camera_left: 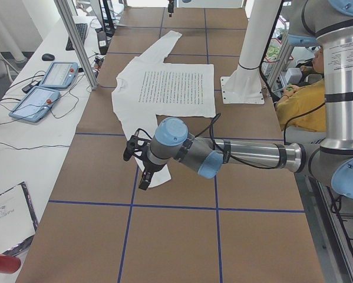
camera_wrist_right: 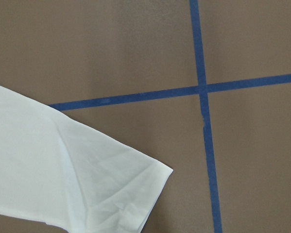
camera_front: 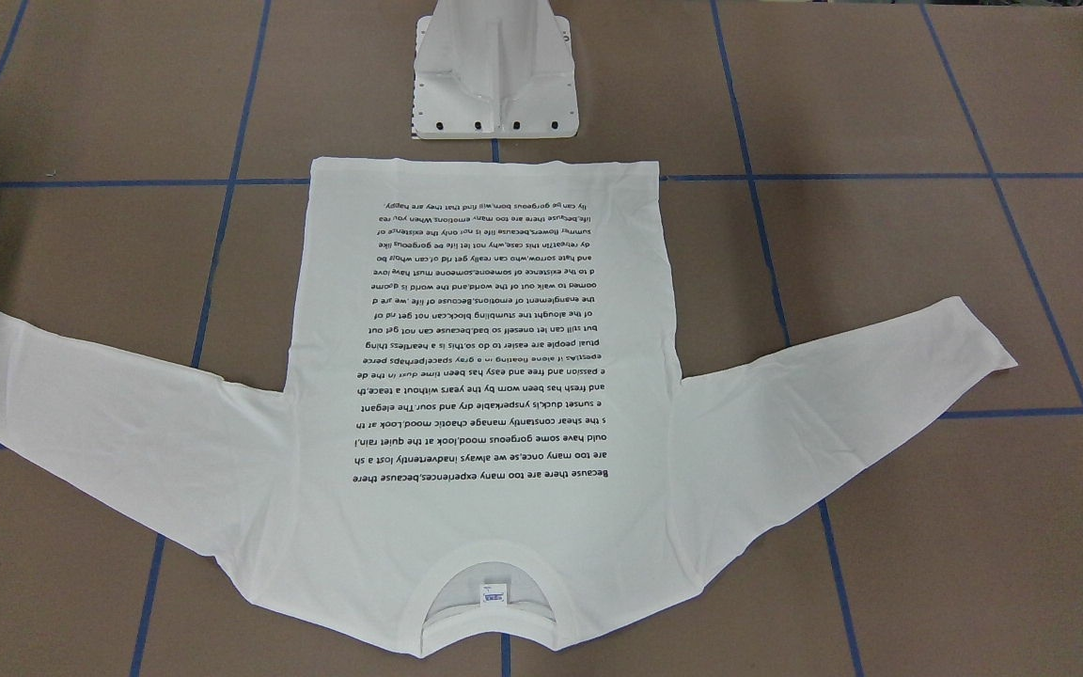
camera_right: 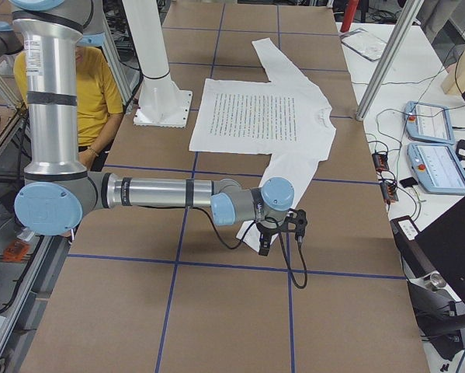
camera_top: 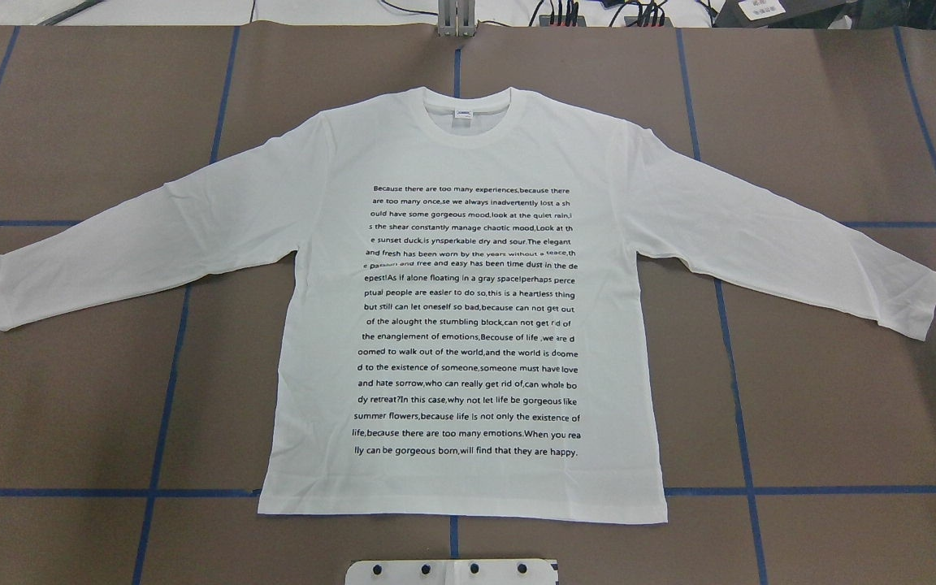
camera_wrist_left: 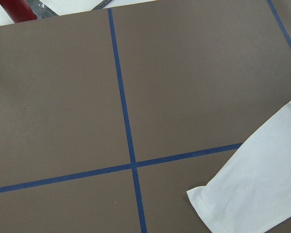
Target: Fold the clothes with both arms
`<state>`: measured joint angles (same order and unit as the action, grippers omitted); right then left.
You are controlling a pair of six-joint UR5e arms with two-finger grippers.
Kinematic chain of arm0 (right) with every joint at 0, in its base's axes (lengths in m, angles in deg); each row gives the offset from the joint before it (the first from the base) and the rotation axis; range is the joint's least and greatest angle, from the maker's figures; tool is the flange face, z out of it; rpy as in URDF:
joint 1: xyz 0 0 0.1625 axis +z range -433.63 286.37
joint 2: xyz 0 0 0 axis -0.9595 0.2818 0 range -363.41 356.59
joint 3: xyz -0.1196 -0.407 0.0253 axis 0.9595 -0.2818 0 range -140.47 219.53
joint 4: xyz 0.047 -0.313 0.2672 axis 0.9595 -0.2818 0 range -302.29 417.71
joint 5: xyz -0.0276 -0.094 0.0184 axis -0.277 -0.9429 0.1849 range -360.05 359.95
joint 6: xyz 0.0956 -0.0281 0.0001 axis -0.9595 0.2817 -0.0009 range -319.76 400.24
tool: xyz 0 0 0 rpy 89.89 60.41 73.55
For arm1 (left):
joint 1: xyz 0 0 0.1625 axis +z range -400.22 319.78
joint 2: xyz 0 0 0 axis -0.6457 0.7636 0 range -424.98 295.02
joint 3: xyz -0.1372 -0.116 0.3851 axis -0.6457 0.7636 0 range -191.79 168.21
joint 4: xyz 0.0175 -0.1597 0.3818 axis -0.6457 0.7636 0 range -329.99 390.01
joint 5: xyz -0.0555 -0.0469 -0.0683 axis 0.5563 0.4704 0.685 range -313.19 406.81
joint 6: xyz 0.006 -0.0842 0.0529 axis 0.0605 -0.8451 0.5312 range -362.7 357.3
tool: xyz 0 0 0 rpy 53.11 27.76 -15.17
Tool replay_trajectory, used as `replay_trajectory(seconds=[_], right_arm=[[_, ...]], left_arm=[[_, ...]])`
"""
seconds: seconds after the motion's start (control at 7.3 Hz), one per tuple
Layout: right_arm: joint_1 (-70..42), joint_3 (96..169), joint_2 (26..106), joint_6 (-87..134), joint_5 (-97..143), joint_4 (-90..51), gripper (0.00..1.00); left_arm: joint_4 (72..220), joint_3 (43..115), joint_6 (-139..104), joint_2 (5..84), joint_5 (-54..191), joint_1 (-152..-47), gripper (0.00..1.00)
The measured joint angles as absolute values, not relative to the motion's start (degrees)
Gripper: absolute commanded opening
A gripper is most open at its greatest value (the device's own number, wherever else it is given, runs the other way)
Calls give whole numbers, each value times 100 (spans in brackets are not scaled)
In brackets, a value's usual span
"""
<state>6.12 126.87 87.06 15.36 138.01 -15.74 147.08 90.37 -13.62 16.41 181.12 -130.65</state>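
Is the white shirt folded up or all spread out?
Spread out. The shirt lies flat, printed side up, both sleeves stretched out sideways; nothing is folded over.

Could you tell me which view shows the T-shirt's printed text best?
Overhead exterior: the text block reads upright and sharp on the T-shirt. The front-facing view shows it upside down, the side views small and sideways; the wrist views catch only sleeve cuffs.
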Motion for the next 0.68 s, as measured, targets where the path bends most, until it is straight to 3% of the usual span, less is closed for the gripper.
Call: replay_trajectory(seconds=[0.27, 0.68], right_arm=[[295, 11998, 8617, 292, 13778, -106, 95], [-8, 11515, 8604, -136, 13773, 510, 95]], left_arm=[[14726, 9033, -1381, 1640, 18126, -13065, 100], [14726, 9039, -1386, 1640, 18128, -13065, 100]])
